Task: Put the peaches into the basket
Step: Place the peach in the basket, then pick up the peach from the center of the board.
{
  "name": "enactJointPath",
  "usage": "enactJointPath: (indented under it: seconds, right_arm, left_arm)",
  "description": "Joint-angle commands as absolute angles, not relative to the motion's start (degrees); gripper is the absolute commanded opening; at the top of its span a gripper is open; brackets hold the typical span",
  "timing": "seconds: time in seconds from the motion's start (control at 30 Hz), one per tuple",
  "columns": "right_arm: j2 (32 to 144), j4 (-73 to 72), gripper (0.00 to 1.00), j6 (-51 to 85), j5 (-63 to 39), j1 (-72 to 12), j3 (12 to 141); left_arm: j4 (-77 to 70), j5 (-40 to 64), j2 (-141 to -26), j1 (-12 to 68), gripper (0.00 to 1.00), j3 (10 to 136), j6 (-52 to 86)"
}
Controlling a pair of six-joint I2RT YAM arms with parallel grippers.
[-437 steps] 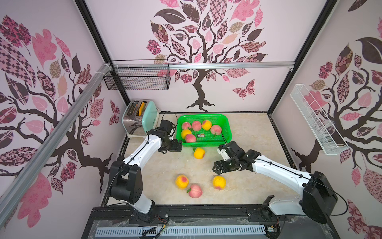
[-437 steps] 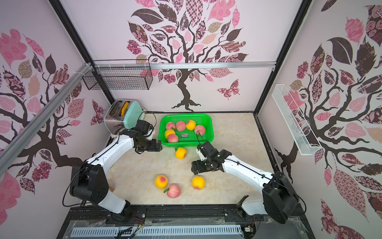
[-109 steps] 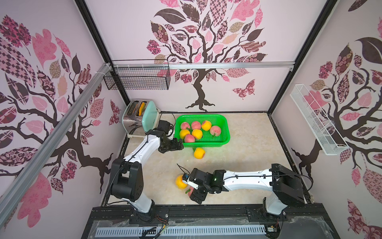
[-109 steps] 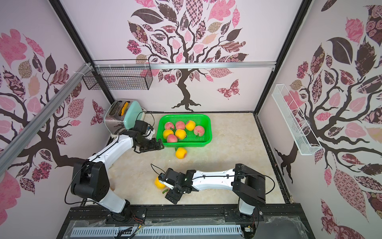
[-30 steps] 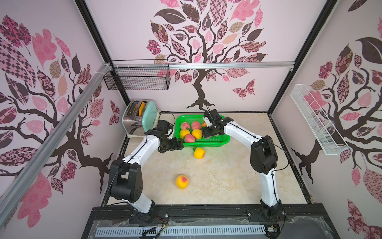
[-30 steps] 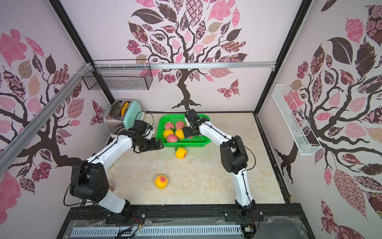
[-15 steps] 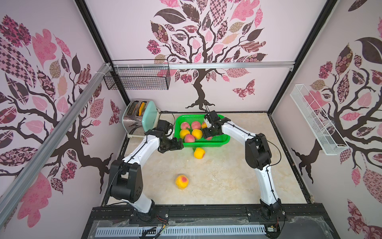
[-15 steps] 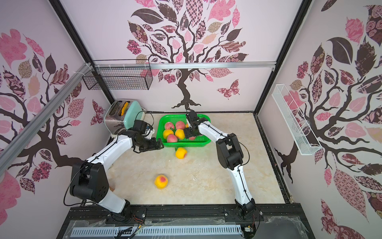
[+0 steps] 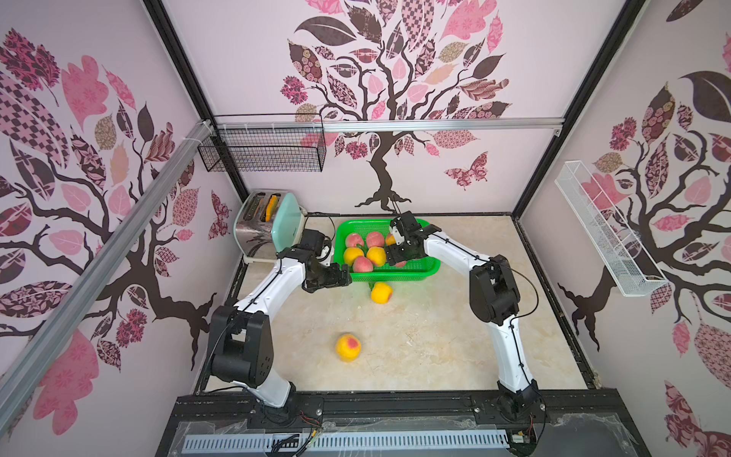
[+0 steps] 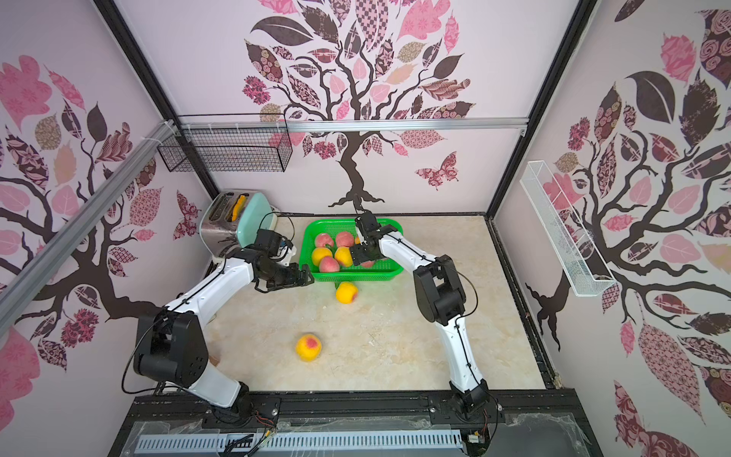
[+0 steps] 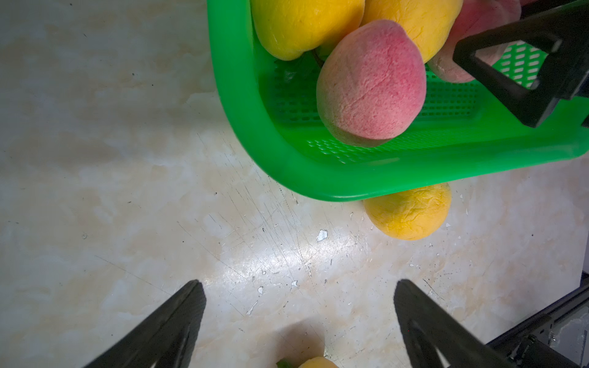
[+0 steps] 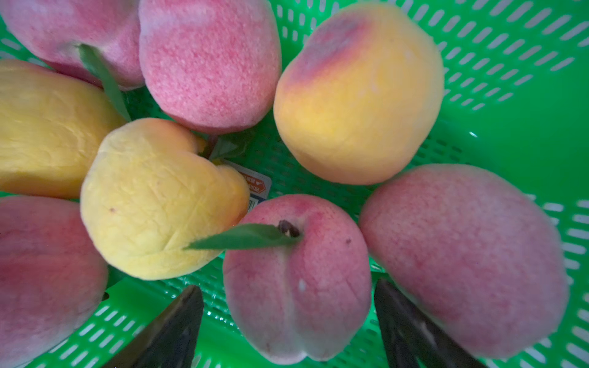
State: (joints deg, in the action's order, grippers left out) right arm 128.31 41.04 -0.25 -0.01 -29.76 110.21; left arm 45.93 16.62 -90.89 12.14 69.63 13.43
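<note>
Left gripper point(image 11: 299, 286): jaws wide apart, nothing gripped, table point(image 11: 95, 191) beneath. Green basket point(image 11: 318, 178) ahead of the claw, holding a pink peach point(image 11: 371, 82) and yellow peaches point(image 11: 302, 25). One loose peach point(image 11: 409, 213) outside, ahead, partly under the near rim. A further peach point(image 11: 315, 363) just shows between the fingers, close in

Toaster point(image 9: 273, 225) mid-left on worktop point(image 9: 435, 336). Black wire basket point(image 9: 263, 152) upper left on wall, white rack point(image 9: 609, 233) right side.
</note>
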Motion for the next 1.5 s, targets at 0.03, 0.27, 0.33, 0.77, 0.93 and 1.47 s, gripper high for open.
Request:
enactJointPath:
  seconds: [0.03, 0.27, 0.33, 0.77, 0.93, 1.47]
  right_arm:
    - [123.87, 41.15, 0.87, -0.26, -0.53, -29.62, 111.53]
    - [121.58, 41.31, 0.87, -0.31, -0.44, -29.66, 111.34]
    - [121.05, 41.31, 0.87, -0.28, -0.44, -29.63, 111.22]
    - [117.10, 40.56, 0.87, 0.23, -1.26, -29.67, 109.08]
    - [113.28, 39.73, 0.87, 0.86, -4.24, -29.62, 106.33]
    - [91.33, 25.39, 0.87, 3.88, -8.06, -29.62, 76.60]
  left_arm:
    - [45.75, 17.05, -89.61, 11.84, 0.97, 69.24, 12.94]
    - [45.77, 17.05, -89.56, 11.88, 0.97, 69.29, 12.95]
    - [45.74, 17.05, -89.52, 11.92, 0.97, 69.18, 12.93]
    - [45.71, 17.05, -89.49, 11.88, 0.97, 69.17, 12.92]
    - [45.88, 17.05, -89.46, 11.87, 0.97, 69.27, 12.77]
    - [43.90, 15.74, -85.06, 13.76, 0.94, 66.92, 12.83]
